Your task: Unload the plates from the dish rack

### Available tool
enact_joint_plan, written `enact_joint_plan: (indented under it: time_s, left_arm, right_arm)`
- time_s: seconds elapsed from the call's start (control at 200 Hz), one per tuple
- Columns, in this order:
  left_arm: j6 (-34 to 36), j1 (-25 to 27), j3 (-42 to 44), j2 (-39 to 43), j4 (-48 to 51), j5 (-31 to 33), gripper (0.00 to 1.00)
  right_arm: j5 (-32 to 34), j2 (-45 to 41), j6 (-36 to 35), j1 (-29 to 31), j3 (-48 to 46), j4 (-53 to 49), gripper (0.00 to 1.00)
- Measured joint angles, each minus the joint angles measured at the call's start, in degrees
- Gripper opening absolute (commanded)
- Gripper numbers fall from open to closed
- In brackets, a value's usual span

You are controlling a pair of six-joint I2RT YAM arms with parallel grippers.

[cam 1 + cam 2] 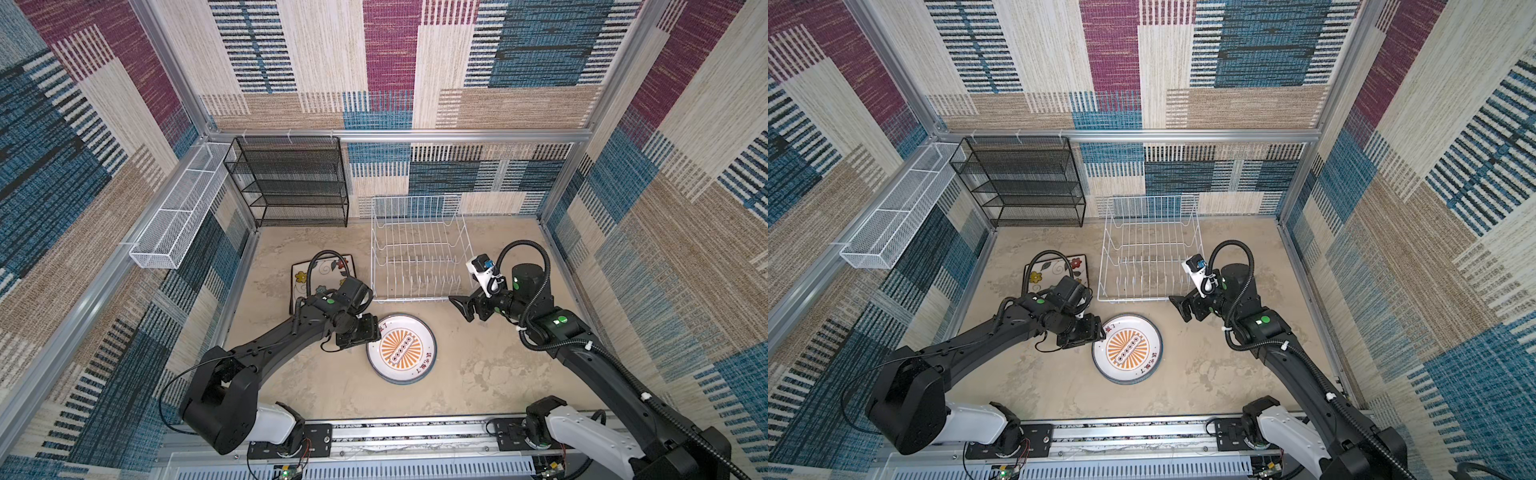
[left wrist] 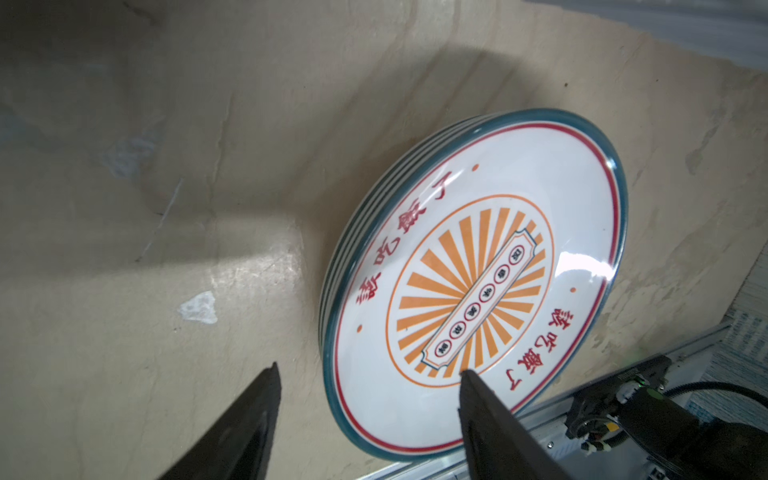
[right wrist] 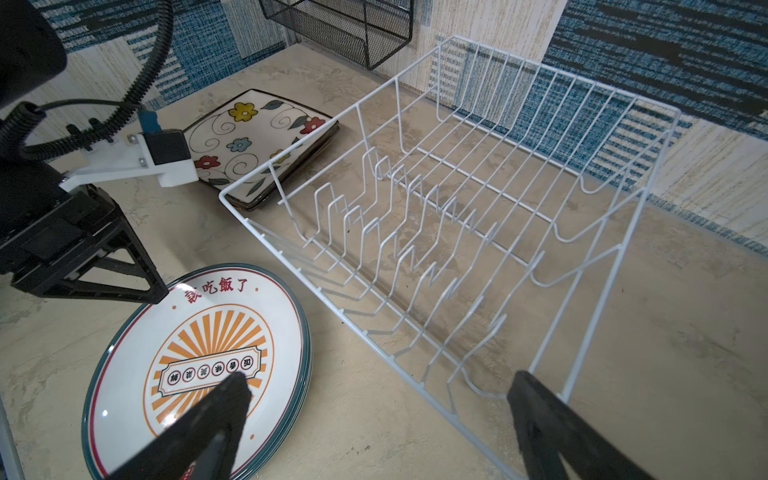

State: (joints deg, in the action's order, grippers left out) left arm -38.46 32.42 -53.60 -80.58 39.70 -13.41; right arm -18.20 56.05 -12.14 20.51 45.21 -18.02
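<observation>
Both top views: your round plates (image 1: 401, 348) lie stacked face-up on table (image 1: 478, 365), just before dish rack (image 1: 415, 210); square plates (image 1: 326, 272) stacked left of rack.
Left wrist: left gripper (image 2: 369, 368) released, fingers parted astride top round plate's rim.
Right wrist: right gripper (image 3: 379, 374) spread wide, gripping nothing, beside rack's near corner.

Pretty clearly a robotics lab test cell: the bench (image 1: 478, 374) is boxed in by an aluminium frame (image 1: 415, 136) lined with patterned wall panels (image 1: 324, 54). Two robot arms (image 1: 266, 345) are mounted on a rail (image 1: 415, 434) along the front edge.
</observation>
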Motion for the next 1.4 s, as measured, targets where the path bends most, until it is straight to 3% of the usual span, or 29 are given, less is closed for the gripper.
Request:
enact_joint_plan:
  time_s: [0.17, 0.2, 0.26, 0.501, 0.671, 0.826, 1.042, 1.182, 1.397]
  left_arm:
    - [1.7, 0.0, -3.4, 3.6, 3.9, 4.0, 0.76]
    - [2.3, 0.0, -4.2, 4.6, 4.5, 4.8, 0.87]
    - [3.8, 0.0, -5.5, 7.2, 5.1, 7.1, 0.99]
    - [10.3, 0.0, -7.3, 18.1, 6.2, 20.3, 0.99]
    - [14.7, -0.7, 0.0, 25.9, 2.1, 31.4, 0.99]
    - [21.0, -1.3, 11.7, 32.7, -9.5, 40.6, 0.99]
    - [34.6, -3.1, 30.1, 37.7, -34.8, 51.7, 0.99]
    - [40.2, -5.4, 37.3, 35.5, -49.6, 55.7, 0.99]
    - [42.0, -9.6, 41.5, 25.6, -66.8, 56.8, 0.99]
  right_arm:
    - [6.1, -1.1, 2.4, -0.1, 0.0, 2.3, 0.99]
    - [7.3, -1.5, 3.0, -0.2, 0.0, 2.9, 0.99]
    - [10.6, -2.5, 4.3, -0.7, 0.0, 4.5, 0.99]
    - [24.0, -8.9, 9.9, -5.0, -6.4, 13.5, 0.99]
    - [30.6, -14.1, 14.3, -10.0, -16.0, 21.8, 0.99]
    - [34.6, -14.4, 17.6, -12.9, -24.1, 29.2, 0.99]
    - [36.8, -9.1, 22.4, -16.2, -31.1, 40.1, 0.99]
    - [36.9, -2.4, 23.3, -17.6, -32.7, 48.1, 0.99]
    - [36.9, 8.3, 23.9, -18.9, -35.3, 60.5, 0.99]
